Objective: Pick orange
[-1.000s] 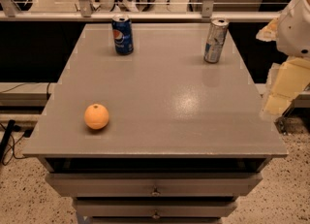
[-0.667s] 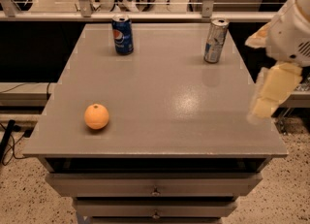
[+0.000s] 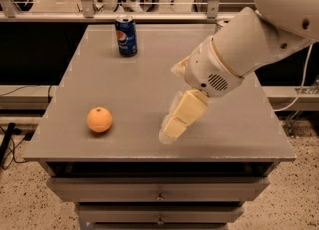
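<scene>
The orange (image 3: 99,119) is a small round fruit with a dark stem dimple, resting on the grey table (image 3: 144,74) near its front left corner. My gripper (image 3: 172,127) hangs over the front middle of the table, to the right of the orange and apart from it, pointing down and left. The white arm reaches in from the upper right and covers the table's right back part.
A blue Pepsi can (image 3: 125,36) stands upright at the back of the table, left of centre. The table's front edge (image 3: 159,158) has drawers below it. A rail with posts runs behind the table.
The arm has swung from the table's right edge in over the table, to the left and toward the orange. It now hides the silver can at the back right. The orange has not moved.
</scene>
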Motion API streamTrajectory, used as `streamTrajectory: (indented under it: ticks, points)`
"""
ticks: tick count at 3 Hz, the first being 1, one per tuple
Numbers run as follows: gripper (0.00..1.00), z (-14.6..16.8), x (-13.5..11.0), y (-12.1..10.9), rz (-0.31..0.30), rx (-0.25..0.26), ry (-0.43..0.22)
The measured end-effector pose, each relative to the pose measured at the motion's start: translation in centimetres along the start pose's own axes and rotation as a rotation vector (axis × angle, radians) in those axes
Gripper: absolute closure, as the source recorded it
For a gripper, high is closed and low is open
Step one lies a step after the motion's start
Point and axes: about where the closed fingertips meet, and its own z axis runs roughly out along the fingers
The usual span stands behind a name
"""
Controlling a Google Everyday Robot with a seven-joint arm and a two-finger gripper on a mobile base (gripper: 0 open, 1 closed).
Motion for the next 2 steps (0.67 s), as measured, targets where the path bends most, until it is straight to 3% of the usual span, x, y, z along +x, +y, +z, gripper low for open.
streamTrajectory:
  ticks: [1,2]
  points:
    - [0.00,-0.02,0.03,0.01,0.000,0.000,0.001]
    - [0.00,0.01,-0.38,-0.53,0.029,-0.002,-0.054]
